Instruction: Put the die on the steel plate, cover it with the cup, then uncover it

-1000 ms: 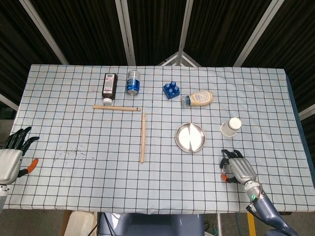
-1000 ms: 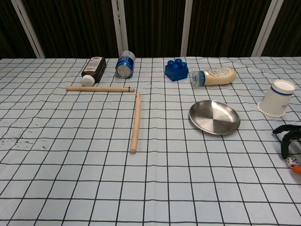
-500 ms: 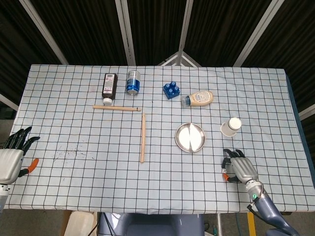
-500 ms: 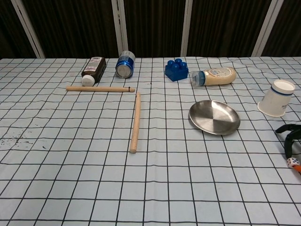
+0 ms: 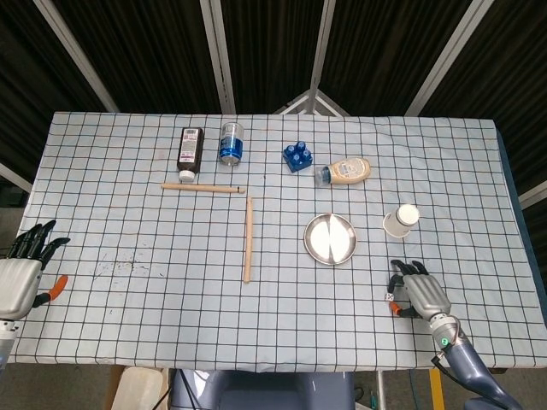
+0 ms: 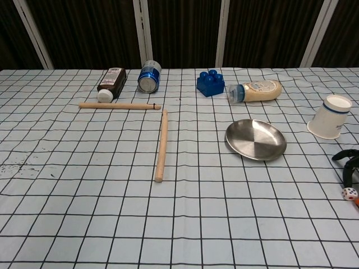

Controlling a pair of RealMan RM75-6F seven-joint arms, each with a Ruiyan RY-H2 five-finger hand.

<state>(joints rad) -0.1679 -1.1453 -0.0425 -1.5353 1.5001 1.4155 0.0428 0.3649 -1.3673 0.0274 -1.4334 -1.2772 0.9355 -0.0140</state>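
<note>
The small white die (image 5: 391, 296) (image 6: 349, 193) lies on the checked cloth at the near right, just left of my right hand (image 5: 419, 293). That hand rests beside it with fingers (image 6: 348, 158) spread and curved down, holding nothing. The round steel plate (image 5: 330, 238) (image 6: 256, 139) sits bare, to the left of and beyond the die. A white paper cup (image 5: 401, 219) (image 6: 331, 116) stands right of the plate. My left hand (image 5: 19, 278) is held up at the table's near left edge, fingers apart and empty; the chest view does not show it.
Along the far side lie a brown bottle (image 5: 189, 149), a blue can (image 5: 231, 143), a blue toy brick (image 5: 297, 157) and a sauce bottle (image 5: 344, 171). Two wooden sticks (image 5: 247, 238) (image 5: 202, 188) lie left of the plate.
My right hand has stayed almost where it was beside the die. The die has turned and shifted slightly; the plate and cup have not moved.
</note>
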